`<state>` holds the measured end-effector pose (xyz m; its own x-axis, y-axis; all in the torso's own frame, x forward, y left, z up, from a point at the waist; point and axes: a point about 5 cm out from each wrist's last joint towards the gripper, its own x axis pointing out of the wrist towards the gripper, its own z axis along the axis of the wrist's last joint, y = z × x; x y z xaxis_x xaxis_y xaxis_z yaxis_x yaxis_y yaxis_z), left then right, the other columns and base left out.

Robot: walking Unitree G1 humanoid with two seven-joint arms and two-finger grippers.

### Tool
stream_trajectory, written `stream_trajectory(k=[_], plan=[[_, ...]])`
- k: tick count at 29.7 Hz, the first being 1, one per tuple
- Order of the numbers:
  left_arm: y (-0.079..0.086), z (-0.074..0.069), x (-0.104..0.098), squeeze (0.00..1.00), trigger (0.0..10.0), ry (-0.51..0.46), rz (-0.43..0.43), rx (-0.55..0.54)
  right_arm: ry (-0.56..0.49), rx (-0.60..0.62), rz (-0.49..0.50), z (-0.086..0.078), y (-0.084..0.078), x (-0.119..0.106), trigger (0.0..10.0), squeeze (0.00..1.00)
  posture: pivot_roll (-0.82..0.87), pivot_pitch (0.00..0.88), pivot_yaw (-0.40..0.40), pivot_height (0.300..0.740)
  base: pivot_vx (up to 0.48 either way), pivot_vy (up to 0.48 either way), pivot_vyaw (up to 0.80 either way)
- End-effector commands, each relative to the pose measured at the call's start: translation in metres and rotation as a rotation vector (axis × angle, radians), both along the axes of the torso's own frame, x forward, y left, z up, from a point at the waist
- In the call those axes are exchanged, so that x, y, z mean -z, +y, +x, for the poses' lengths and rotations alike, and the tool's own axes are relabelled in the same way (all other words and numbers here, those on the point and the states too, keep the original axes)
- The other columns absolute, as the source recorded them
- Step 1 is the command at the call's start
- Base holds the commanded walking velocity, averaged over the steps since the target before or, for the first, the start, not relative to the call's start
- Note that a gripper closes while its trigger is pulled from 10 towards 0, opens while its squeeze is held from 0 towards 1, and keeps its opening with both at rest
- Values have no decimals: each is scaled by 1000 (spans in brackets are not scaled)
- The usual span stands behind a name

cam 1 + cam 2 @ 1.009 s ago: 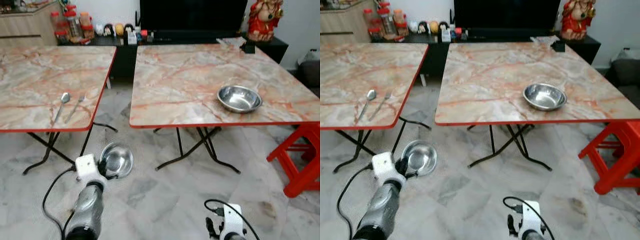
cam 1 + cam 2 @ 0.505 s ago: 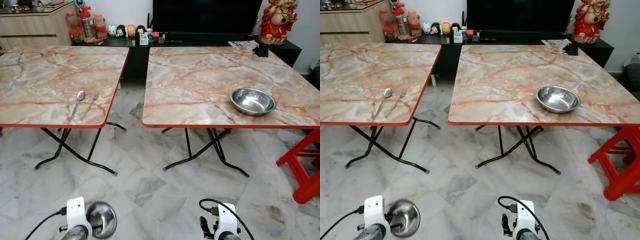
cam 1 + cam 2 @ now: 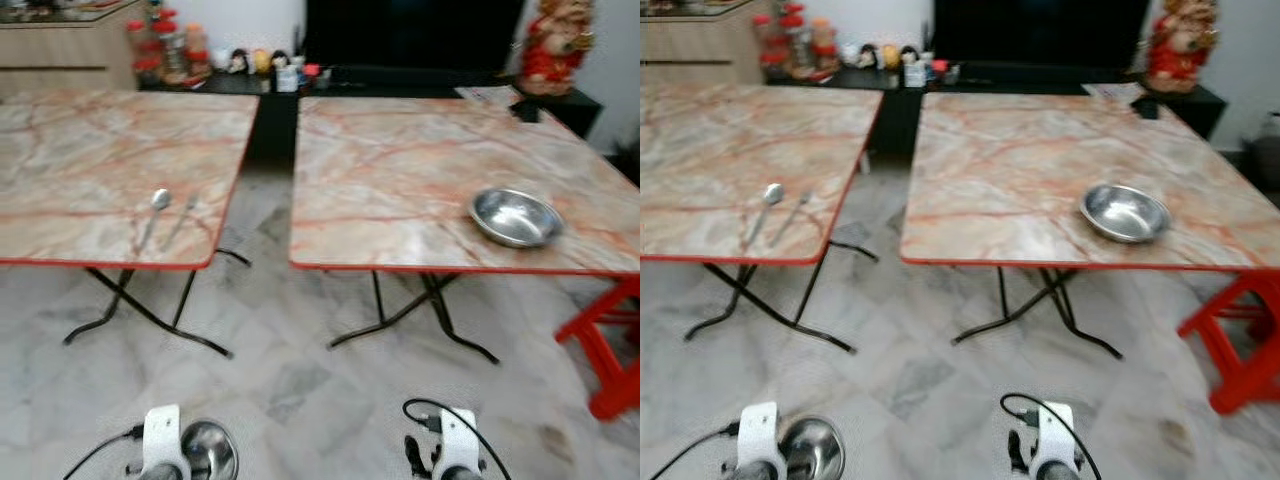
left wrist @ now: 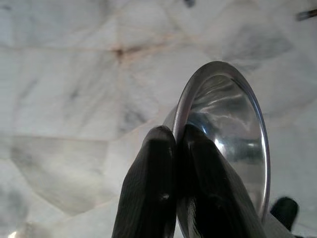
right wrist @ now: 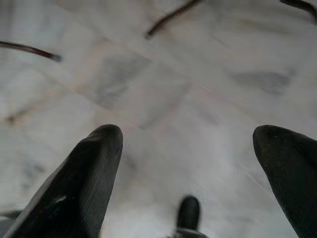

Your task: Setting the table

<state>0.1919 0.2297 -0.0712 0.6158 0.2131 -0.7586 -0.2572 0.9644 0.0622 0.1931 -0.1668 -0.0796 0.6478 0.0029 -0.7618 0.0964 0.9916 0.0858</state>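
Note:
My left gripper (image 4: 176,144) is shut on the rim of a steel bowl (image 4: 233,134), held low over the floor at the bottom left (image 3: 208,450). A second steel bowl (image 3: 515,216) rests on the right marble table (image 3: 400,170) near its front right. A spoon (image 3: 153,212) and a fork (image 3: 180,217) lie side by side on the left marble table (image 3: 90,170) near its front edge. My right gripper (image 5: 190,148) hangs low over the floor, fingers wide open with nothing between them; its wrist (image 3: 445,455) sits at the bottom right.
A red plastic stool (image 3: 605,345) stands at the right, beside the right table. Black folding legs (image 3: 420,315) spread under both tables. A dark cabinet with a TV (image 3: 410,35), jars and a red figurine (image 3: 550,45) lines the far wall. Marble floor lies between me and the tables.
My left arm has dropped from in front of the left table to the bottom of the view, the bowl still in its grip. The camera has shifted and the picture is now blurred.

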Motion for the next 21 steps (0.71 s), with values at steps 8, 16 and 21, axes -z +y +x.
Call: stream_trajectory(k=[8, 16, 21], plan=[[-6, 7, -2, 0, 10000, -9, 0, 27, 16, 18, -15, -4, -8, 1, 10000, 0, -15, 0, -6, 740, 353, 0, 158], [-9, 8, -2, 0, 10000, -12, -3, 34, 17, 13, -16, -4, -9, 2, 10000, 0, -20, 0, -9, 740, 355, 0, 0], [-11, 9, -2, 0, 10000, -11, -5, 42, 18, 10, -14, -4, -9, 1, 10000, 0, -23, 0, -10, 740, 344, 0, 0]])
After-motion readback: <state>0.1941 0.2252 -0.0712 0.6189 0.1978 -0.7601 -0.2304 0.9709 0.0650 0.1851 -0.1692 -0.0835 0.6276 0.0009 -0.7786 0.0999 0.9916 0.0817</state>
